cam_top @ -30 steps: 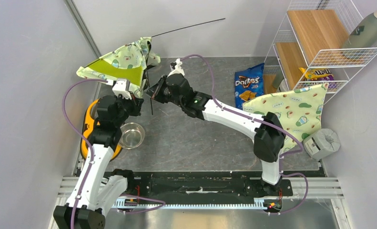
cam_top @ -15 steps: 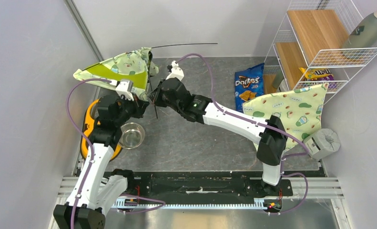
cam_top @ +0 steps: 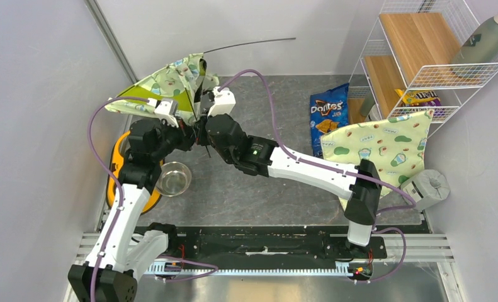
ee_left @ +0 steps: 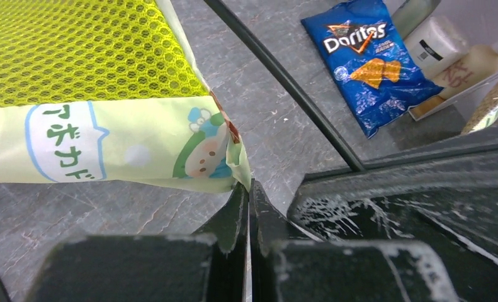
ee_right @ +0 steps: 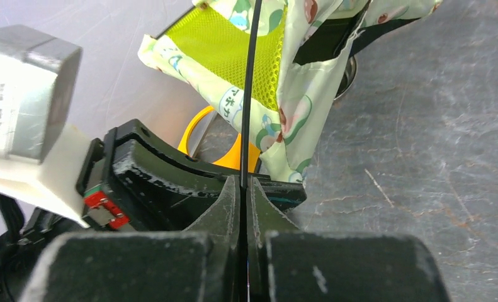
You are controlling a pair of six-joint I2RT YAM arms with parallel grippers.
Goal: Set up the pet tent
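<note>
Right wrist view: right fingers [ee_right: 228,207] shut on the thin black flexible pole [ee_right: 249,94]; left fingers [ee_left: 237,217] pinch the pale avocado-print fabric tent [ee_left: 107,145] by its corner. Flex the pole gently, fabric taut.

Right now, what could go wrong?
The left gripper pinches only a corner tip of the tent; the fabric could slip out.
The right gripper clamps the thin pole, whose free end juts toward the back wall; it might slide or strike it.
Both grippers sit close together; they could collide.
</note>
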